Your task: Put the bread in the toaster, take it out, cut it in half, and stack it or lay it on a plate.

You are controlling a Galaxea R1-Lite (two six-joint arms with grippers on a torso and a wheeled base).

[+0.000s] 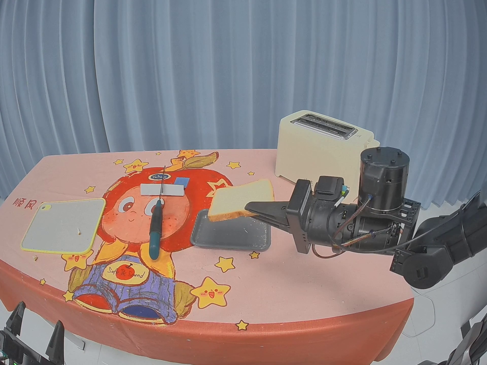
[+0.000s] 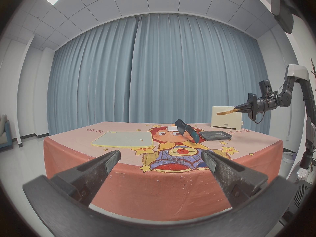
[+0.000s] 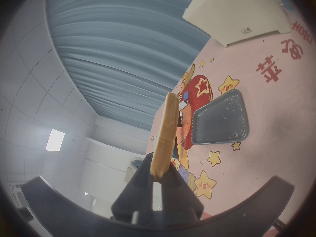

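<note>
A rectangular table covered by a salmon-pink tablecloth [image 1: 284, 290] printed with a cartoon apple-headed child and yellow stars stands before a blue-grey pleated curtain [image 1: 203, 51].

The right gripper [image 1: 253, 208], black and reaching in from the table's right side, has its two fingers clamped on one edge of a pale, tan-crusted slice of bread [image 1: 241, 198]. The slice is held flat in the air over the far edge of a dark grey rectangular tray [image 1: 233, 234]. The left wrist view shows it raised to about the height of the toaster's top.

The cream-coloured two-slot toaster [image 1: 319, 150] sits at the back right of the table, just behind the tray.

A knife with a teal handle [image 1: 156, 224] lies in the middle of the cloth, left of the tray. Its thin blade crosses a small white strip [image 1: 162, 189], possibly a rest, though this is hard to make out.

A pale grey cutting board with a yellow rim [image 1: 63, 225] lies flat at the table's left.

The left gripper [image 2: 160, 155] hangs low in front of the table's near edge, fingers spread wide with nothing between them.
</note>
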